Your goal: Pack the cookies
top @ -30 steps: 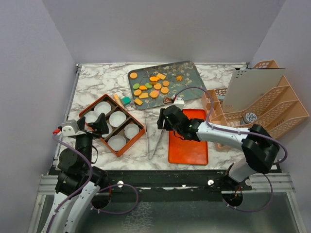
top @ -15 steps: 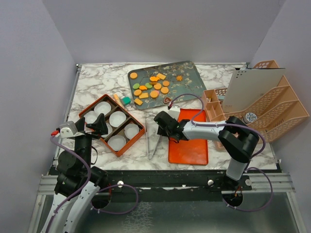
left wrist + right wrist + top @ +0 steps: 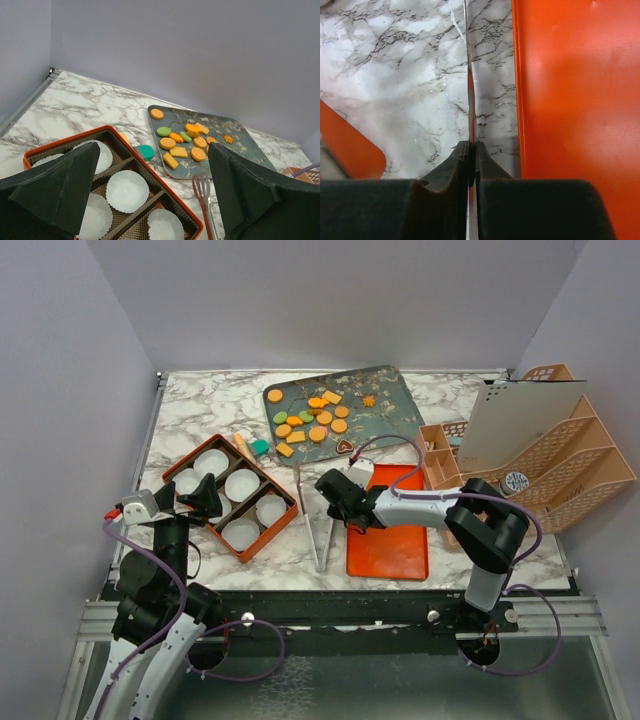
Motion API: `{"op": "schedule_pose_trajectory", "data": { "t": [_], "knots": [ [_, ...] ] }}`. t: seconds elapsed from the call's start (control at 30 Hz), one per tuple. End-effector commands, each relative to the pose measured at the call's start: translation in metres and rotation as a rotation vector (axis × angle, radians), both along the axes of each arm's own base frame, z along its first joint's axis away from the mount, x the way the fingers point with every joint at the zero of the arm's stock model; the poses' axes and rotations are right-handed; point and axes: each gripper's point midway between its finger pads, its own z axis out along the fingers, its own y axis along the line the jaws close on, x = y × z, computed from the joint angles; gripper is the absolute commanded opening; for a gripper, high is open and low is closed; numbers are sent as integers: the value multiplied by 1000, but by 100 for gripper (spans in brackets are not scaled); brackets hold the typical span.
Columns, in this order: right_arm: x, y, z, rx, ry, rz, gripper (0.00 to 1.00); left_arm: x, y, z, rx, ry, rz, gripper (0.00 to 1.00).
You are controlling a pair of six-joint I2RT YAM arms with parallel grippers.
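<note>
Top view: against the frame a second earlier, the right gripper (image 3: 325, 512) has come down beside the orange lid (image 3: 388, 540) and is now clenched on the tongs (image 3: 313, 532). The tongs' arms are still splayed in a V on the marble table (image 3: 200, 405) between the compartment box (image 3: 270, 533) and the lid. The left gripper (image 3: 200, 502) is unchanged, released and hanging over the box's near-left edge. The cookies (image 3: 312, 420) lie as before on the dark tray (image 3: 392, 390) at the far middle of the table, with one brown heart at the middle of its near edge. Bare marble lies left of the tray and along the far edge. The file rack (image 3: 560, 465) crowds the right edge just beside the lid. Left wrist view: both fingers (image 3: 55, 190) stand wide apart over the box and its white paper cups (image 3: 127, 190). A teal block (image 3: 146, 151) sits between box and tray, and the tongs' tip lies near the tray's near edge. Right wrist view: the fingers are pinched on the tongs, seen edge-on. The lid's edge runs just right of the tongs, a corner of the box shows at left, and bare marble lies between.
</note>
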Motion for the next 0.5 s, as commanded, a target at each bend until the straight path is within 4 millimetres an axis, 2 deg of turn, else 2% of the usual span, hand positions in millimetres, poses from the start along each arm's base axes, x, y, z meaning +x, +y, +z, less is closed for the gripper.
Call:
{"op": "schedule_pose_trajectory", "data": {
  "t": [0.0, 0.07, 0.3, 0.47],
  "knots": [
    [0, -11, 8, -1, -38, -55, 4, -1, 2, 4, -22, 6, 10, 99],
    [-1, -14, 12, 12, -47, -66, 0, 1, 0, 2, -23, 12, 3, 99],
    [-1, -22, 34, 76, -100, -97, 0, 5, -9, -4, -57, 45, -33, 99],
    [-2, -24, 55, 118, -151, -82, 0, 11, -28, -11, -97, 92, -114, 99]
  ]
}}
